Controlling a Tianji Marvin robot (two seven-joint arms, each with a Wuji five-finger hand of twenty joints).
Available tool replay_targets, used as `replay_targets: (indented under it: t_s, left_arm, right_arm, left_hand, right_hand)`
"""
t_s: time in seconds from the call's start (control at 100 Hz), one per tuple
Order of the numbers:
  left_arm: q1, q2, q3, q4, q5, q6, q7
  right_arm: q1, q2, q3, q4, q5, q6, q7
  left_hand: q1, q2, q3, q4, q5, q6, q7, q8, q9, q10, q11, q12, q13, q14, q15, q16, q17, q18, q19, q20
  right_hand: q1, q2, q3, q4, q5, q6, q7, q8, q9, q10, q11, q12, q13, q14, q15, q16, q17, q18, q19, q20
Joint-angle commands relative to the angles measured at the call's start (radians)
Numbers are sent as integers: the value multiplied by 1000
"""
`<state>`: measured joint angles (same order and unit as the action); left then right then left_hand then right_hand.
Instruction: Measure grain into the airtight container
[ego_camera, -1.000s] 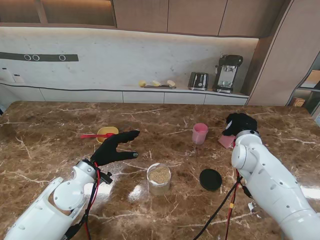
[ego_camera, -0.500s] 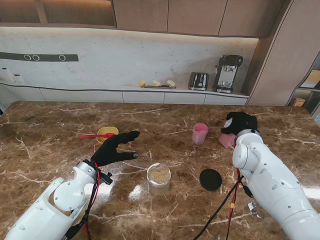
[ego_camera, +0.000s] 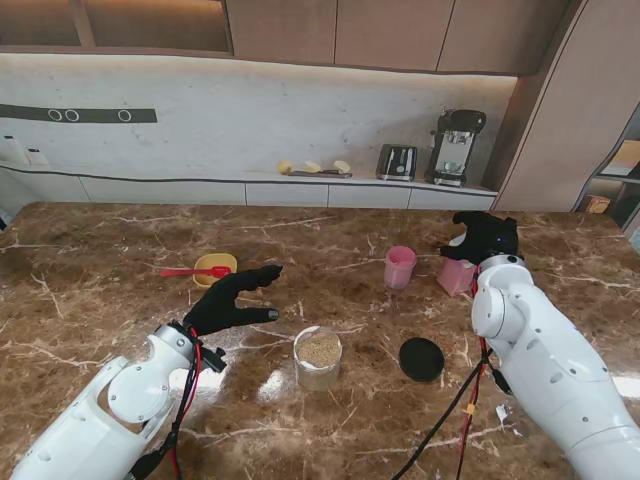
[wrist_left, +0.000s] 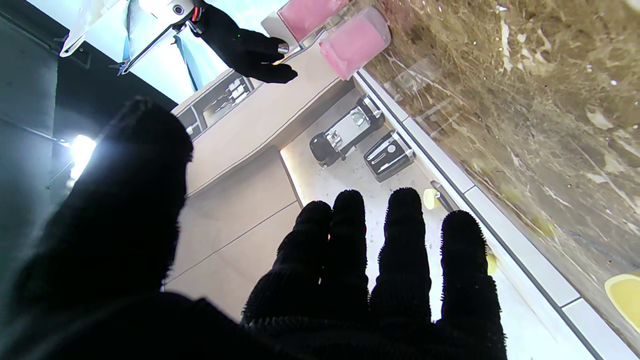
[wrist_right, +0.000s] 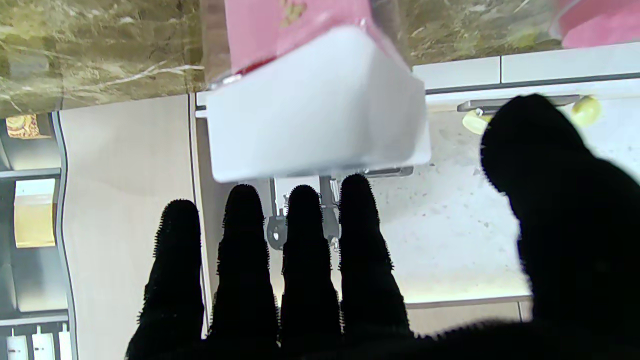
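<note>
A clear glass jar with grain in it stands uncovered near the table's front, and a round black lid lies to its right. My left hand hovers open to the jar's left, fingers spread. My right hand is open at the far right, just beyond and over a pink box. In the right wrist view that box shows a white lid just past my straight fingers, untouched. A pink cup stands left of the box.
A yellow bowl with a red spoon across it sits beyond my left hand. The back counter holds a toaster and a coffee machine. The brown marble table spreads wide on both sides.
My right hand has lifted and drawn farther from me, coming off the pink box. My left hand has edged slightly right, its fingers opening a touch.
</note>
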<state>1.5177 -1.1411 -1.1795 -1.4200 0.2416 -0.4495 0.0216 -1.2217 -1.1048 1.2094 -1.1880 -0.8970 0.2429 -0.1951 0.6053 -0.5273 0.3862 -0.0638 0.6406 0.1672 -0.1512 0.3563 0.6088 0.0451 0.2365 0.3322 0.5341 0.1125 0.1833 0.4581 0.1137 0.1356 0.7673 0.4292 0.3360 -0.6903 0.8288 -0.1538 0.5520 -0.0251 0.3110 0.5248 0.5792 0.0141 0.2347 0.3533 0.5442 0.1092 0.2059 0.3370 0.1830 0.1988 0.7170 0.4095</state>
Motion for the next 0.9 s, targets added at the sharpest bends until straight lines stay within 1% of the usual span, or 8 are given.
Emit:
replay_targets:
  t_s: [0.0, 0.04, 0.08, 0.17, 0.37, 0.48, 0.65, 0.89]
  left_arm:
    - [6, 2, 2, 3, -1, 6, -6]
    - [6, 3, 2, 3, 0, 5, -8]
    - [5, 4, 2, 4, 2, 5, -10]
    - [6, 5, 1, 4, 4, 4, -14]
    - [18, 14, -5, -1, 9, -4, -42]
    - [28, 28, -10, -11, 10, 1, -95]
    - [39, 51, -9, -20, 15, 15, -175]
    - [34, 49, 26, 17, 22, 29, -173]
  right_arm:
    - [-21, 7, 21, -30, -9, -14, 1]
    - [-36, 8, 37, -53, -16, -27, -2]
    - [-54, 10, 56, -79, -25, -41, -2]
    - [-106, 11, 104, -151, -27, -82, 8]
    - [-248, 17, 197, -319, -84, -181, 1]
    - [-334, 21, 230, -419, -109, -214, 34]
    - [-446, 26, 251, -526, -144, -234, 76]
    - [-532, 31, 230, -581, -195, -230, 86]
  left_hand:
    - [-21, 19, -42, 31, -50, -224, 438, -25, -12, -61, -30, -16, -12, -58, -13, -13, -21, -2, -17, 11]
    - [-18, 16, -43, 32, -38, -226, 438, -29, -14, -60, -29, -16, -16, -58, -14, -13, -27, 0, -22, 10]
    - [-18, 15, -43, 32, -21, -225, 462, -21, -16, -60, -26, -14, -19, -59, -14, -13, -33, 6, -33, 11]
    - [-15, 11, -42, 32, -8, -215, 487, -8, -17, -63, -27, -13, -26, -63, -17, -15, -49, 27, -43, 16]
    - [-7, -25, -24, 26, -45, -207, 458, -22, -38, -76, -32, -16, -49, -77, -28, -22, -61, -13, -77, 17]
    - [-4, -84, 46, 9, -159, -247, 364, -87, -80, -84, -38, -23, -81, -92, -40, -35, -83, -31, -121, 14]
    - [-8, -162, 149, -23, -336, -315, 272, -185, -189, -106, -57, -49, -164, -126, -76, -71, -118, -107, -205, -16]
    - [-16, -184, 190, -36, -502, -276, 159, -209, -311, -124, -60, -87, -223, -155, -97, -108, -143, -150, -237, -34]
  right_hand:
    - [12, 73, -114, 53, -41, 13, -23, -5, -28, -1, -11, -24, -37, -7, -13, -36, -23, -25, -38, -22]
    - [-17, 89, -197, 86, -39, 14, -21, -4, -28, -1, -9, -25, -36, -18, -11, -36, -23, -32, -41, -19]
    - [-45, 55, -164, 109, -34, 13, -19, -3, -21, -1, -5, -23, -22, -30, -1, -30, -12, -39, -35, -13]
    - [-40, 40, -143, 114, -24, 17, -15, -2, 2, -2, 5, -20, 1, -35, 10, -25, 9, -48, -25, -9]
    - [-32, 32, -132, 114, -7, 24, -11, -3, 32, 2, 14, -13, 28, -32, 26, -17, 58, -73, 2, -2]
    - [-30, 31, -133, 114, 5, 22, -10, -4, 50, 2, 11, -11, 42, -33, 31, -13, 76, -74, 15, 0]
    - [-27, 31, -134, 114, 1, 26, -22, -10, 62, 1, -7, -10, 48, -34, 25, -13, 81, -79, 20, -2]
    - [-18, 32, -140, 114, -22, 36, -40, -15, 48, -1, -32, -4, 36, -38, 9, -11, 73, -82, 14, -5]
